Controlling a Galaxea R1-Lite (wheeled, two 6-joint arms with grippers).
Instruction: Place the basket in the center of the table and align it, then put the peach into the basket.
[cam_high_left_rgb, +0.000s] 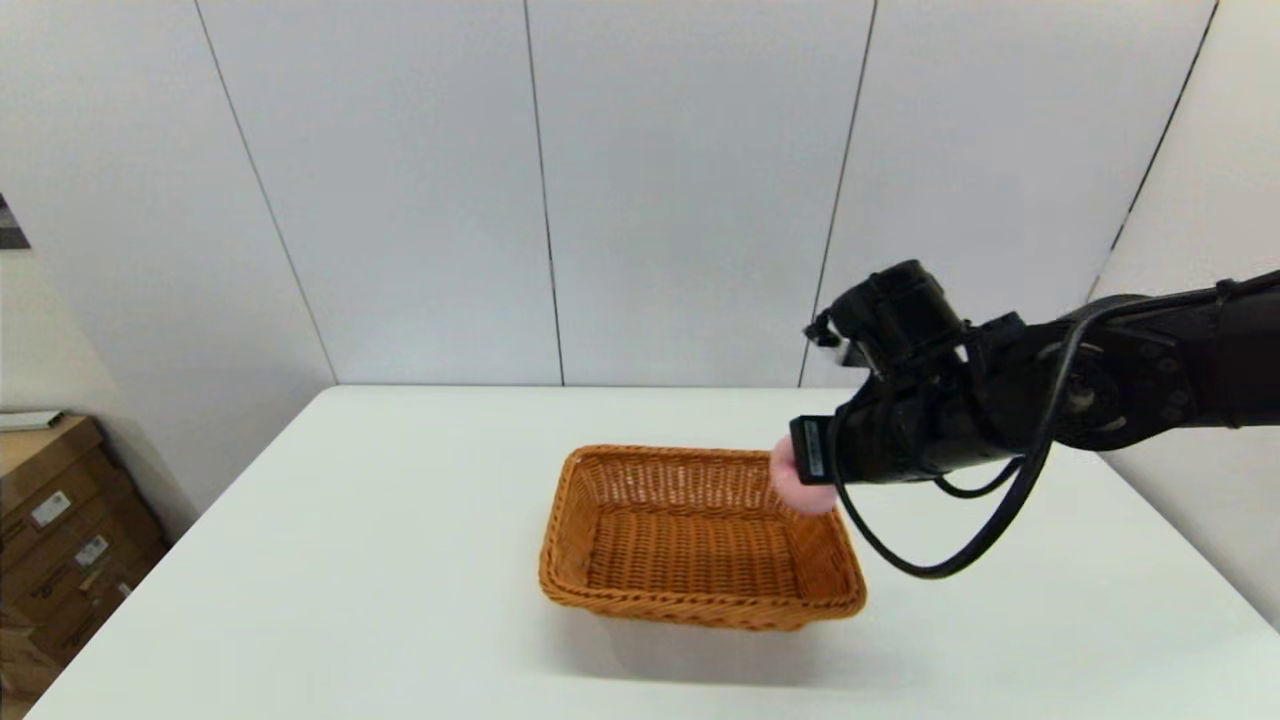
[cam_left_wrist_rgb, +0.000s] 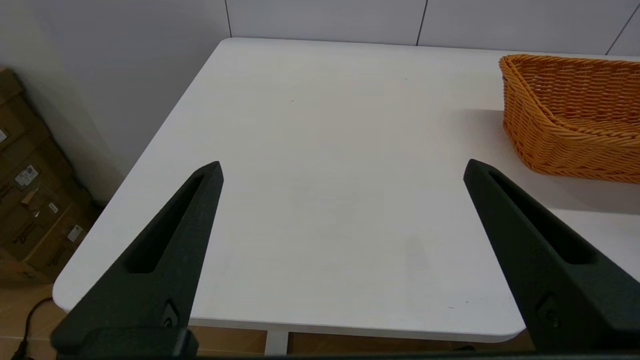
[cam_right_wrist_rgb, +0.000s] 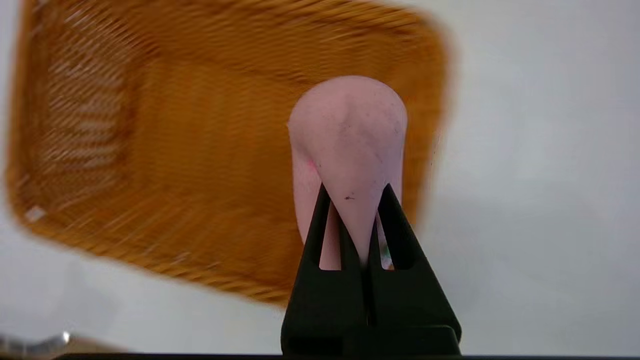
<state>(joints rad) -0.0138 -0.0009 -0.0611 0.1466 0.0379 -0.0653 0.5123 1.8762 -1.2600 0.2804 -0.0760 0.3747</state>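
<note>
The orange-brown wicker basket stands near the middle of the white table, empty inside. My right gripper hangs in the air over the basket's far right corner, shut on the pale pink peach. In the right wrist view the squeezed peach bulges out past the fingers, with the basket below it. My left gripper is open and empty above the table's left part, with the basket off to its right.
Cardboard boxes are stacked on the floor left of the table. A white panelled wall stands behind the table's far edge. A black cable loops down from the right arm beside the basket's right end.
</note>
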